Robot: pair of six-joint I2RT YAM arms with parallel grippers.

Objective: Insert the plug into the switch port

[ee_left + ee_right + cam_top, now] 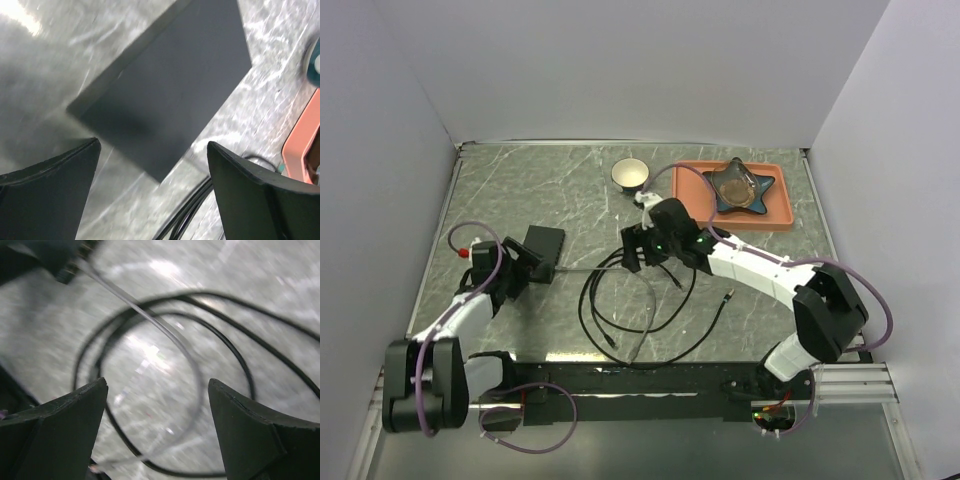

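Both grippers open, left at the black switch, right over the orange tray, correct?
No: the right gripper hangs over the coiled cables, not the tray, as the top external view shows. Both are open, the left gripper at the switch.

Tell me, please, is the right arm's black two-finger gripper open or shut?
Open: the right gripper has its black fingers wide apart, holding nothing; coiled black cables lie below.

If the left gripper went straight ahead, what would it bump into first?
Most likely the switch: it lies right ahead of the left gripper, framed between its open jaws. The blurred view hides how far off it is.
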